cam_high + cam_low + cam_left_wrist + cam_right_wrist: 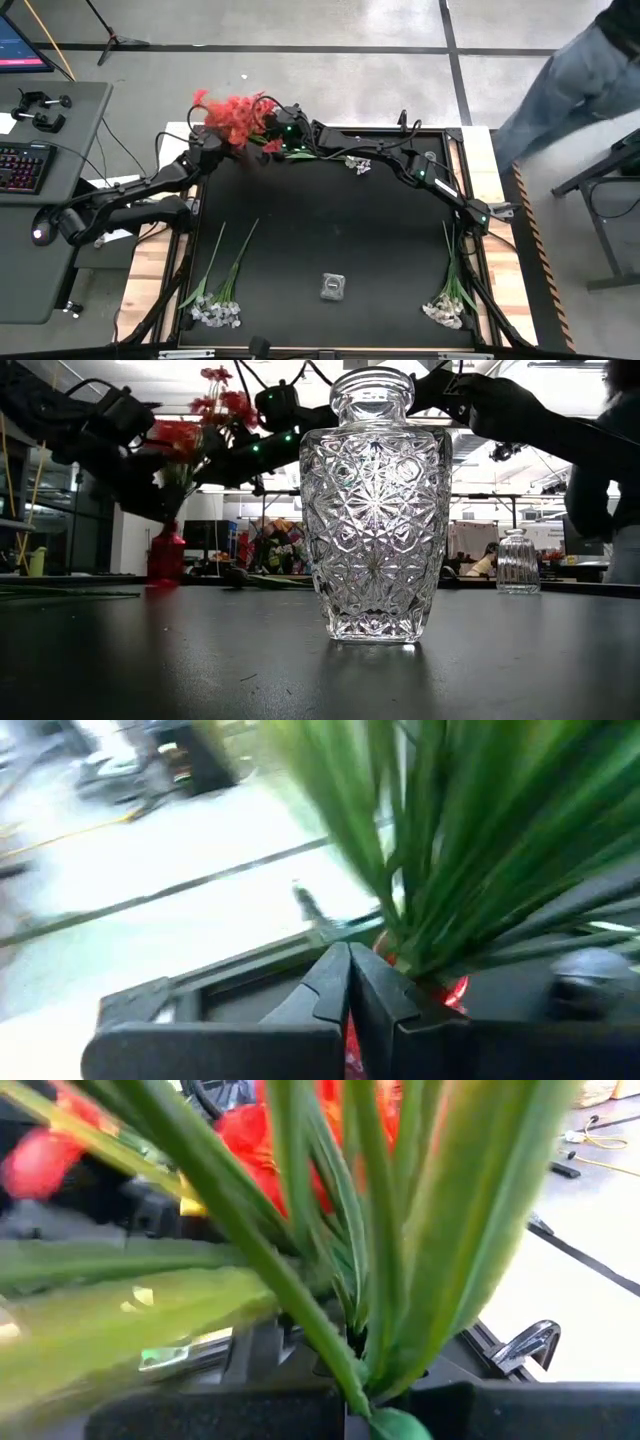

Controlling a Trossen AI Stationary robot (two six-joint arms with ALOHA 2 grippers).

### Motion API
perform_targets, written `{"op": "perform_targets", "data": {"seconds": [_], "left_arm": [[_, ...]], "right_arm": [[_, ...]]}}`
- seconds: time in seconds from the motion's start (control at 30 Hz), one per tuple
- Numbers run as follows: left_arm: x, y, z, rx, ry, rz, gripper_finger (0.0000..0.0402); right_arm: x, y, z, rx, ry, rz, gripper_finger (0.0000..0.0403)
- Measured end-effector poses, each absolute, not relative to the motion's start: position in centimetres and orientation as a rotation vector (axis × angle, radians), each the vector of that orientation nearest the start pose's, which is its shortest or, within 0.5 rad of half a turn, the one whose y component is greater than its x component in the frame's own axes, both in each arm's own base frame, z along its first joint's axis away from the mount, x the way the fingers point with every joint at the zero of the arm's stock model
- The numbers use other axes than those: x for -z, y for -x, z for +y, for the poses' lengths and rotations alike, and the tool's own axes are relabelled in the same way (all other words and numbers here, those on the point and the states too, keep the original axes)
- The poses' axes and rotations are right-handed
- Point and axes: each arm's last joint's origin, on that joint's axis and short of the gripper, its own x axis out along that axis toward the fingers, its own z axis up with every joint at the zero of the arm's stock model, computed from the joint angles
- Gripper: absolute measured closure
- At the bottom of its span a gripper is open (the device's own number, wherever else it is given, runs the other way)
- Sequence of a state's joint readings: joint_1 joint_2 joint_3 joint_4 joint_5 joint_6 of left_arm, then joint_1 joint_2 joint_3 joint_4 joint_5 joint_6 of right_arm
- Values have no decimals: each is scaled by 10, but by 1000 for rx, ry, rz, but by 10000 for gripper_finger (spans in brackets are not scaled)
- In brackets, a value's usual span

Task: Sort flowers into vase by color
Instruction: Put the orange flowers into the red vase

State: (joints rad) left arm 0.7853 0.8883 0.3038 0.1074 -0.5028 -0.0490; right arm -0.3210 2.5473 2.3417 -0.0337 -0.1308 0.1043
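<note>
A bunch of red flowers [235,117] on green stems stands in a small red vase [166,555] at the table's far left corner. My right gripper [350,1402] reaches across the far edge into the bunch and is shut on green stems. My left gripper [350,970] is shut beside the foot of the stems [420,920], just above the red vase [455,988]. White flowers [357,163] lie flat at the far edge, and more lie at the near left [215,312] and near right [445,310]. A cut-glass vase [375,510] stands near the front middle. My right gripper pinches green stems at their lower part [345,1365] between its two fingers. The stems and leaves fan out beyond the fingertips toward the red blossoms [265,1150]. My left gripper's shut fingers [385,995] lie close against the stem bases; I cannot tell whether they touch.
A small clear glass vase [518,560] stands at the far right of the table. A side desk with a keyboard [22,165] is left of the table. A person [580,80] stands beyond the far right corner.
</note>
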Motion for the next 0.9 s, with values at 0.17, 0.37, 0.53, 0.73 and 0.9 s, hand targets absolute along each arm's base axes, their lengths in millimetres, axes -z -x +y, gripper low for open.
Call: {"op": "perform_targets", "data": {"seconds": [0.17, 0.37, 0.53, 0.73, 0.9], "left_arm": [[-177, -111, 135, -1300, 109, 473, 402], [-181, -113, 136, -1262, 6, 497, 401], [-181, -111, 138, -1181, -93, 578, 401], [-177, -106, 140, -1132, -116, 658, 401], [-176, -104, 141, -1135, -110, 664, 401]], "right_arm": [[-235, -556, -181, 201, -159, 230, 403], [-235, -556, -181, 200, -160, 230, 403], [-236, -556, -181, 199, -158, 225, 403], [-235, -557, -177, 182, -168, 234, 403], [-234, -560, -174, 213, -151, 205, 403]]}}
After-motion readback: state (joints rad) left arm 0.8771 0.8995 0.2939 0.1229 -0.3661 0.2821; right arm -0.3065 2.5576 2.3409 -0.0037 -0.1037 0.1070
